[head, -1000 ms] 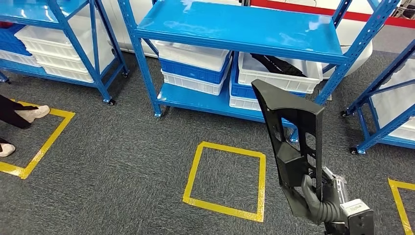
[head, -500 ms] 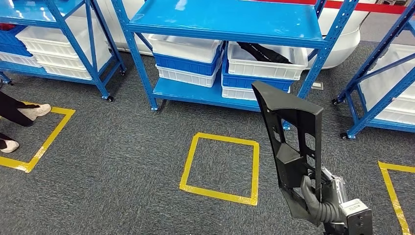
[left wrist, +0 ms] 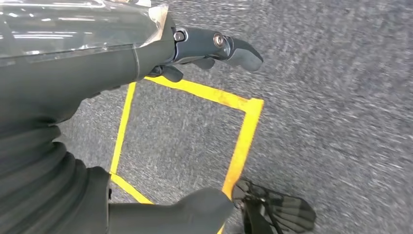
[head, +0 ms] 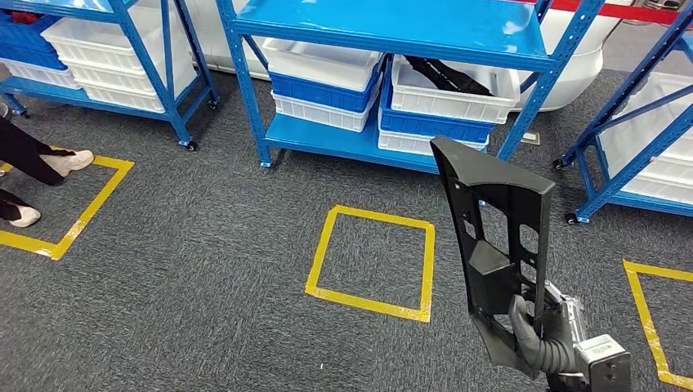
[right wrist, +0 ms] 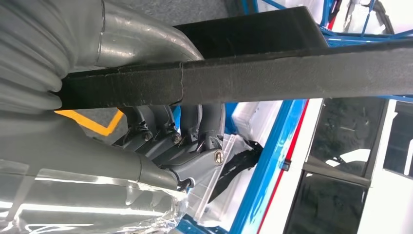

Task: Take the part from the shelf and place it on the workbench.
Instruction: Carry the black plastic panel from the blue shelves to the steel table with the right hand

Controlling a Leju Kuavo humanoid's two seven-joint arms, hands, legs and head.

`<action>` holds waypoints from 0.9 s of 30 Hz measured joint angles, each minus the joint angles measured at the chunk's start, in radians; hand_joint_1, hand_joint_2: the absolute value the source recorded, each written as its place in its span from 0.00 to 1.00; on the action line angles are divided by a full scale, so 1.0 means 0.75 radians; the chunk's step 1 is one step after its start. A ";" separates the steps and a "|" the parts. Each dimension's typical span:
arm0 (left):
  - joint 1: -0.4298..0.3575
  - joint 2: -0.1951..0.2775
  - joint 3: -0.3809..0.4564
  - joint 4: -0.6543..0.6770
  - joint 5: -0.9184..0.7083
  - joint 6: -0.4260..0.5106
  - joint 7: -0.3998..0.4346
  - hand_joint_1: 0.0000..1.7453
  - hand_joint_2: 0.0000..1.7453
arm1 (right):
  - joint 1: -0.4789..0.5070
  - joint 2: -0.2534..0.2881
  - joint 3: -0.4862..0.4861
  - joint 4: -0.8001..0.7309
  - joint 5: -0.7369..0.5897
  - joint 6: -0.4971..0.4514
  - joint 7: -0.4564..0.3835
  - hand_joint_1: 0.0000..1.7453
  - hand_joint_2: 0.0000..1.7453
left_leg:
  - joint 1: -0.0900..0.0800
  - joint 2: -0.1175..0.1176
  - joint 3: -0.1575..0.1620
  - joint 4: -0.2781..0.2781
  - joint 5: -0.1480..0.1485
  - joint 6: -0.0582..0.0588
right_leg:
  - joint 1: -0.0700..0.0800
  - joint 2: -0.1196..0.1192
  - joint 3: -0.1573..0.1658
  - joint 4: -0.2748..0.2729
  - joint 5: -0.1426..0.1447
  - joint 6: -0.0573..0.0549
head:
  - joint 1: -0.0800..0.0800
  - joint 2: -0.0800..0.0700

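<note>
Robot hand [head: 539, 339], the right one at lower right, is clamped around the black part [head: 497, 237], held upright.

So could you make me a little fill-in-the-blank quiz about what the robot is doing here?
1. The black part is held by the robot's ____ hand.
2. The squares taped on the carpet are ____ in colour.
3. The shelf frames are painted ____.
4. The left hand holds ____.

Missing words: right; yellow; blue; nothing
</note>
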 joint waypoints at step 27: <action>-0.004 -0.022 -0.042 -0.002 -0.021 -0.041 -0.004 0.00 1.00 | 0.004 0.022 0.032 0.038 0.003 -0.064 -0.047 1.00 1.00 | 0.008 -0.010 0.033 0.019 -0.042 -0.038 | -0.001 -0.005 0.103 -0.240 0.159 0.026 | -0.010 0.000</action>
